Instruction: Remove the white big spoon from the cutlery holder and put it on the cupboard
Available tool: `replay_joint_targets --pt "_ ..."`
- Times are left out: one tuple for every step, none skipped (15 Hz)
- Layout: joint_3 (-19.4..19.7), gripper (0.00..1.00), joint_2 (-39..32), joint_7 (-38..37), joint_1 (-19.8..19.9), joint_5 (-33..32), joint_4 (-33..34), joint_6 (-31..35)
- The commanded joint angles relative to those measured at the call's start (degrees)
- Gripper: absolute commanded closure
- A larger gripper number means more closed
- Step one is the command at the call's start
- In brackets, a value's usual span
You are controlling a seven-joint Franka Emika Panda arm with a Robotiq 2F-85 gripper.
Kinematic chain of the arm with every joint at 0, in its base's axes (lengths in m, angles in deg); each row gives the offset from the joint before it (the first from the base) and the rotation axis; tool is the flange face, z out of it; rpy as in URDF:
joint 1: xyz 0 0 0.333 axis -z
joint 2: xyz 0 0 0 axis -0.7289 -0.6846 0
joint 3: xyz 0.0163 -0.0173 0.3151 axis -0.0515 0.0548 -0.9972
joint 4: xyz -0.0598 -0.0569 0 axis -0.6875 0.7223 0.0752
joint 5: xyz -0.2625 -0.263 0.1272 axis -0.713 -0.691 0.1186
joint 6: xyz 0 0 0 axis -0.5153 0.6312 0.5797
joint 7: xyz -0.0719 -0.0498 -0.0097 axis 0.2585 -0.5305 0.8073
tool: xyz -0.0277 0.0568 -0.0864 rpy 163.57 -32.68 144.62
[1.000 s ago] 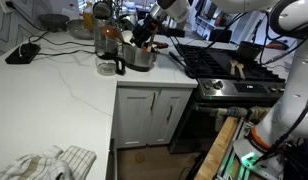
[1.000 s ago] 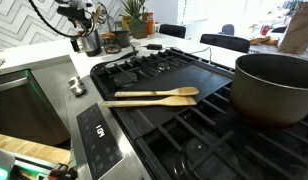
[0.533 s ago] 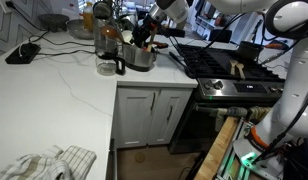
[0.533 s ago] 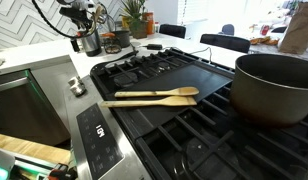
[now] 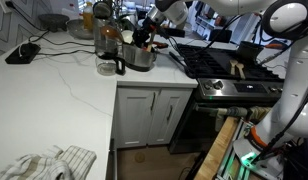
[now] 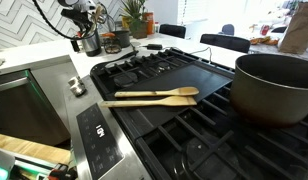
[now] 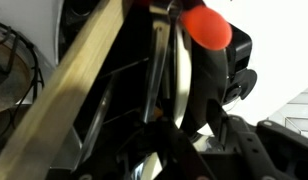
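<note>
The cutlery holder [image 5: 142, 60] is a squat, shiny metal pot at the back of the white stone top of the cupboard [image 5: 64, 90], next to the stove. It also shows far off in an exterior view [image 6: 91, 44]. My gripper [image 5: 147, 36] hangs right over it, among the utensils. In the wrist view the whitish handle of the white big spoon [image 7: 180, 75] runs down between my dark fingers [image 7: 189, 132], which are still closing on it. A tan wooden handle [image 7: 74, 85] crosses diagonally beside it. The spoon's bowl is hidden.
A clear glass jug [image 5: 109, 48] stands just beside the holder. The black gas stove [image 5: 219, 65] is on the other side, with two wooden utensils [image 6: 149, 97] and a large dark pot [image 6: 274, 85] on it. A cloth [image 5: 49, 163] lies at the counter's near end.
My gripper has moved down slightly towards the holder. Nothing else has moved.
</note>
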Motion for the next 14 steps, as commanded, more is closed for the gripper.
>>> replay_joint_targets --pt "-1.1 0.68 -1.3 -0.5 1.2 0.5 1.2 -0.2" --pt "-1.1 0.66 -1.3 -0.5 1.2 0.4 1.2 -0.2" --pt "-1.2 0.68 -1.5 -0.4 1.3 0.4 1.3 -0.3" --pt "-1.2 0.67 -1.6 -0.4 1.3 0.3 1.4 -0.3" --pt "-1.2 0.68 -1.7 -0.5 1.3 0.4 1.4 -0.2" --pt "-1.3 0.65 -1.8 -0.4 1.3 0.4 1.4 -0.3" --pt "-1.3 0.68 -1.8 -0.5 1.3 0.4 1.4 -0.3" --pt "-1.3 0.7 -1.9 -0.4 1.3 0.4 1.4 -0.3" --pt "-1.3 0.89 -1.8 -0.4 1.3 0.4 1.3 -0.2" --pt "-1.3 0.95 -1.8 -0.4 1.3 0.3 1.3 -0.3" --pt "-1.4 0.93 -1.7 -0.3 1.4 0.4 1.3 -0.3" --pt "-1.4 0.99 -1.6 -0.4 1.4 0.4 1.3 -0.2" --pt "-1.4 1.0 -1.4 -0.4 1.5 0.4 1.3 -0.4" --pt "-1.3 1.0 -1.2 -0.6 1.6 0.2 1.4 -0.3"
